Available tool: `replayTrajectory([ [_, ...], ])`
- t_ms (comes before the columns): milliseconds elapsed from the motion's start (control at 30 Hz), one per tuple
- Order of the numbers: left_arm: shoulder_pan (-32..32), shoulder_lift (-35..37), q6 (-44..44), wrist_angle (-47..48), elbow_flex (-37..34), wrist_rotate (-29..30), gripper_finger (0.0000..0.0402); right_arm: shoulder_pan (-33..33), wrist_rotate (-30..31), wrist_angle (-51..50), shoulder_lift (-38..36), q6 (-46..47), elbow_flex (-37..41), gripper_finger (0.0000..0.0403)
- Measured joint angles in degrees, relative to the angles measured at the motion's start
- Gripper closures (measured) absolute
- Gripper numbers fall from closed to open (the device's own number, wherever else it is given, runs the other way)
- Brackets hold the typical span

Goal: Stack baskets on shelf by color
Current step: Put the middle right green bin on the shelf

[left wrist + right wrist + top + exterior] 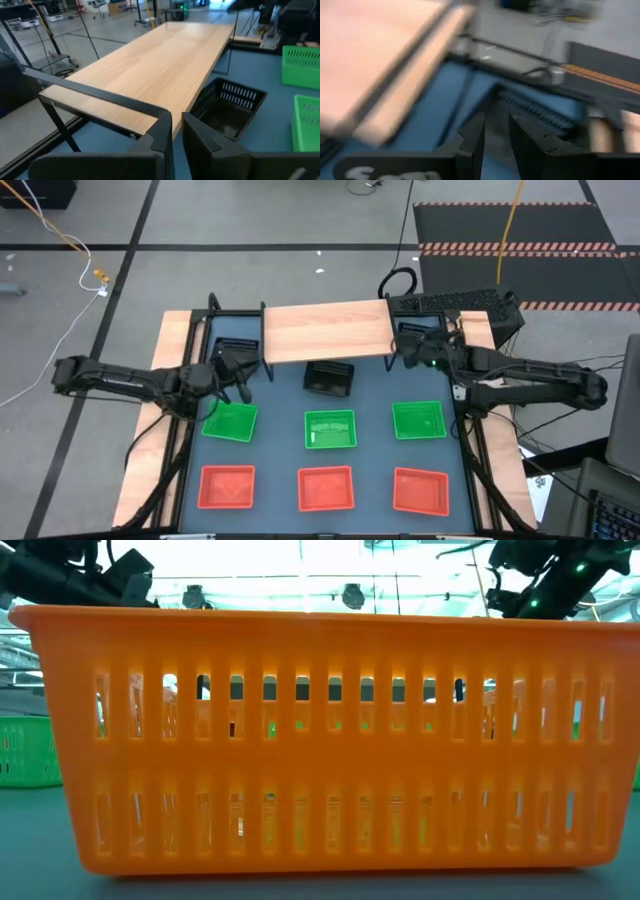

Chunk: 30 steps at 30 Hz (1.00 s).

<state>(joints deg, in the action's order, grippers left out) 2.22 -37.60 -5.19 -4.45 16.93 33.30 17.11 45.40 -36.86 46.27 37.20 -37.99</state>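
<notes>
A robotics lab or workshop hall: grey concrete floor (280, 220) marked with black tape lines, a yellow cable (60, 235) trailing across it, a hazard-striped mat (520, 240) at far right.

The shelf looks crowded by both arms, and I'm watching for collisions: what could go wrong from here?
1. The left gripper hovers just beside the shelf corner, fingers nearly together; lifting a basket could knock the plank or its leg.
2. The right gripper works by the other shelf end over a black basket near the table corner; it might snag the frame.
3. The middle black basket sits partly under the shelf, awkward to reach.
</notes>
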Motion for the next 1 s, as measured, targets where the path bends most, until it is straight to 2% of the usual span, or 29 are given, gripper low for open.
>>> replayTrajectory([
  [67, 0.0, -0.8, 0.0, 0.0, 0.0, 0.2, 0.0355, 3.6, 1.3, 0.6, 0.0, 0.1, -0.1, 0.0319],
  [167, 0.0, -1.6, -0.8, -0.2, 0.0, 0.2, 0.0355, 10.3, 0.0, 0.7, 0.4, 0.0, -0.1, 0.0319],
  [400, 0.0, -1.8, 1.2, -2.3, 0.0, 0.3, 0.0355, 26.7, -14.7, -0.6, 6.5, -5.5, -0.1, 0.0319],
  [533, 0.0, -1.8, 2.9, -3.3, 0.0, 0.3, 0.0355, 31.0, -21.9, -1.2, 8.3, -12.2, -0.1, 0.0319],
  [633, 0.0, -1.8, 3.4, -3.3, 0.0, 0.3, 0.0355, 31.2, -29.2, -3.3, 7.0, -15.3, -0.1, 0.0319],
  [733, 0.0, -1.8, 3.2, -3.6, 0.0, 0.3, 0.0355, 28.9, -37.1, -6.2, 3.5, -13.8, -0.1, 0.0319],
  [767, 0.0, -1.8, 3.0, -3.9, 0.0, 0.3, 0.0355, 27.6, -38.2, -7.6, 2.1, -12.7, -0.1, 0.032],
  [1000, 0.0, -1.8, 1.2, -4.2, 0.0, 0.3, 0.0355, 14.9, -35.7, -23.3, -4.4, -1.1, -3.5, 0.0357],
])
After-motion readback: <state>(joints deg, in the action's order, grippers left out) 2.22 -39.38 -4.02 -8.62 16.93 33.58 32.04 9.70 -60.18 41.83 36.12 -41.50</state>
